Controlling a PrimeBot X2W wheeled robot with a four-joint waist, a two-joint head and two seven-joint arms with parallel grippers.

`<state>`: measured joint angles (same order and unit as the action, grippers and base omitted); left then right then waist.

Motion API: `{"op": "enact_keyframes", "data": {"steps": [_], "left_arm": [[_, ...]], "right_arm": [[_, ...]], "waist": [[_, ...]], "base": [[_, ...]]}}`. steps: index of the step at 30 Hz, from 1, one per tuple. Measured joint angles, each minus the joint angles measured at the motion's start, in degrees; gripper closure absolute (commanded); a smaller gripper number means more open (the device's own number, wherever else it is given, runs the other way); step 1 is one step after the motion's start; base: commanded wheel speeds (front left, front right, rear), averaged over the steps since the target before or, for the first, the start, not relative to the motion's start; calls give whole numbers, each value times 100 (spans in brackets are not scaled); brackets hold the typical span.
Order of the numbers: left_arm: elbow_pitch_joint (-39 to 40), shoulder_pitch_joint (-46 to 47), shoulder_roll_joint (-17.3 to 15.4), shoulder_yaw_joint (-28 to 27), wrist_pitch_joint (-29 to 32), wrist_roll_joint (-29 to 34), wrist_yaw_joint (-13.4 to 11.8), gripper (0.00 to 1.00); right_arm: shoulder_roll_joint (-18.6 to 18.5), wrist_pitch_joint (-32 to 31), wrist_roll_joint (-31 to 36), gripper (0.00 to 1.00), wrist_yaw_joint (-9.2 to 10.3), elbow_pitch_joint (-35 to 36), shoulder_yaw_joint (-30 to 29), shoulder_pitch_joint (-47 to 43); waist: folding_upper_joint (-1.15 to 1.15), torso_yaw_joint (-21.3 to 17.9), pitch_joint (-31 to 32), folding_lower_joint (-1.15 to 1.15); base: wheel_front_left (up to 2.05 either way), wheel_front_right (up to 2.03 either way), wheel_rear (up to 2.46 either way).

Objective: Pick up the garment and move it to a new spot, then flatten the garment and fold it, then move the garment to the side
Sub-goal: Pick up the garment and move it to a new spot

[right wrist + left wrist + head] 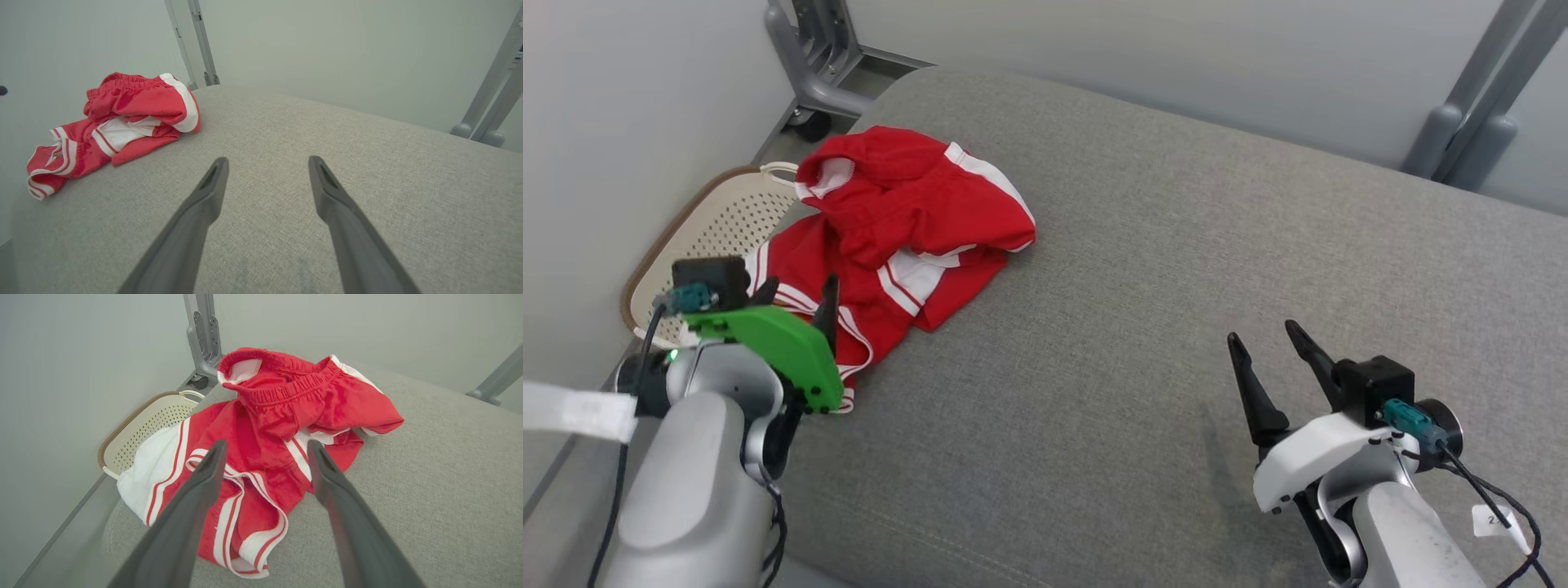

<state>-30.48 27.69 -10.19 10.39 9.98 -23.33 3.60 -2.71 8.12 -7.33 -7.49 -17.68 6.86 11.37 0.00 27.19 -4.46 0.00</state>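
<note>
Pickup not yet made: the garment lies crumpled at the grey cushion's left edge. My left hand, jaws apart, is poised at its near hem; next, I judge, descend and pinch a fold.

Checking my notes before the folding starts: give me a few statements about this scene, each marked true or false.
1. The red garment lies crumpled near the left end of the cushion. True.
2. The left gripper is open, fingers pointing at the garment. True.
3. The right gripper holds a corner of the garment. False: it is open over bare cushion, apart from the garment.
4. The garment is already folded flat. False: it is bunched in a heap.
5. A pale perforated basket sits beyond the cushion's left edge. True.
</note>
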Motion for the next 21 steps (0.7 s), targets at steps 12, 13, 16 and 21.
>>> {"op": "enact_keyframes", "data": {"steps": [12, 13, 16, 21], "left_arm": [[-861, 1811, -216, 278, 1374, -46, 198, 0], [-891, 1890, -224, 310, 1454, -56, 207, 0], [-994, 2096, -269, 420, 1763, -57, 245, 0], [-1162, 2360, -461, 615, 2192, 136, 209, 0]], "right_arm": [[-112, -512, 352, 0, 0, 805, 47, 99], [-130, -538, 352, 0, 0, 859, 48, 99], [-170, -606, 352, 0, 0, 1010, 81, 97], [-220, -689, 360, 0, 0, 1180, 188, 97]], "waist": [[0, -623, -840, 0], [0, -672, -912, 0], [0, -808, -1120, 0], [0, -1000, -1449, 0]], "base": [[0, 0, 0], [0, 0, 0], [0, 0, 0], [0, 0, 0]]}}
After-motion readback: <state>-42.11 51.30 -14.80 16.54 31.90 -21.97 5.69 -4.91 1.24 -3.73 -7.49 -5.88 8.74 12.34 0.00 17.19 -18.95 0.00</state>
